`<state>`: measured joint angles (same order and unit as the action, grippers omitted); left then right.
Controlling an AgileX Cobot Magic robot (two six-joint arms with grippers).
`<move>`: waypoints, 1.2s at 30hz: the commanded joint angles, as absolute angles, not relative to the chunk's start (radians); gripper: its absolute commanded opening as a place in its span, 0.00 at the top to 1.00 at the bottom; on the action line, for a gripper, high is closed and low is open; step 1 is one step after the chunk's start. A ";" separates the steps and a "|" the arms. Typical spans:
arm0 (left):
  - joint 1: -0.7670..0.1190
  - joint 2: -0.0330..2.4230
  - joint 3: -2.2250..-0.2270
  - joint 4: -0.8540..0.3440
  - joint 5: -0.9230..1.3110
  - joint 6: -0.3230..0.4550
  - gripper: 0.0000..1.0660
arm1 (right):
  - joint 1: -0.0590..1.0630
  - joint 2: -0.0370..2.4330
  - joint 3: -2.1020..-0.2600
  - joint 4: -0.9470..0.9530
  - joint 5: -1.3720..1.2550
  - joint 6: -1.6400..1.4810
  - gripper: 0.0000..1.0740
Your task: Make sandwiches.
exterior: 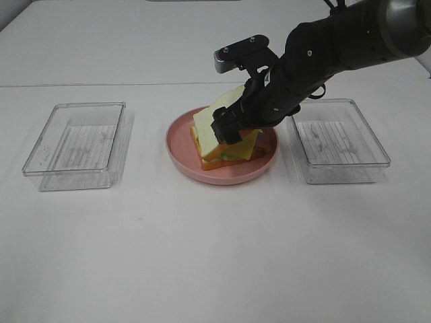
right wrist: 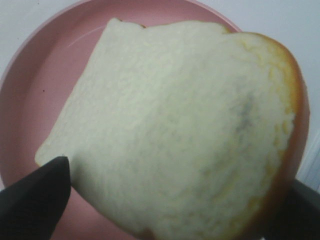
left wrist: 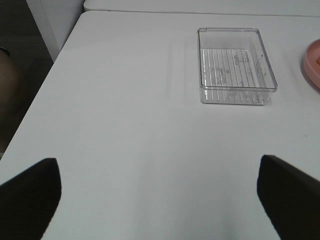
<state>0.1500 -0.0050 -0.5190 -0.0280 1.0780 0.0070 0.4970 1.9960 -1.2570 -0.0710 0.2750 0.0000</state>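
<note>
A pink plate (exterior: pixel 180 149) in the middle of the table holds a sandwich stack (exterior: pixel 232 153): bread with orange-brown crust, yellow cheese and a bit of green lettuce at the edge. My right gripper (exterior: pixel 225 128) is shut on a white bread slice (exterior: pixel 214 120) and holds it tilted just above the stack. In the right wrist view the slice (right wrist: pixel 185 125) fills the picture over the plate (right wrist: pixel 40 90) and hides the stack; two fingers show beside it. My left gripper (left wrist: pixel 160 192) is open and empty over bare table, out of the exterior view.
An empty clear plastic container (exterior: pixel 77 145) stands left of the plate; it also shows in the left wrist view (left wrist: pixel 235 65). A second empty clear container (exterior: pixel 337 141) stands right of the plate, under my right arm. The plate's rim (left wrist: pixel 312 62) shows in the left wrist view.
</note>
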 commanded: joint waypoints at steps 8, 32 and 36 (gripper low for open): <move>0.144 -0.018 -0.516 -0.034 1.074 0.000 0.06 | 0.498 1.991 -1.262 -0.122 0.356 0.033 0.14; 0.144 -0.018 -0.516 -0.034 1.074 0.000 0.06 | 0.498 1.972 -1.539 -0.216 0.839 0.174 0.14; 0.144 -0.018 -0.516 -0.034 1.074 0.000 0.06 | 0.498 1.971 -1.626 -0.220 1.063 0.122 0.14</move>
<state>0.1500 -0.0050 -0.5190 -0.0280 1.0780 0.0070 0.4970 1.9780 -1.5990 -0.2110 0.9780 0.1480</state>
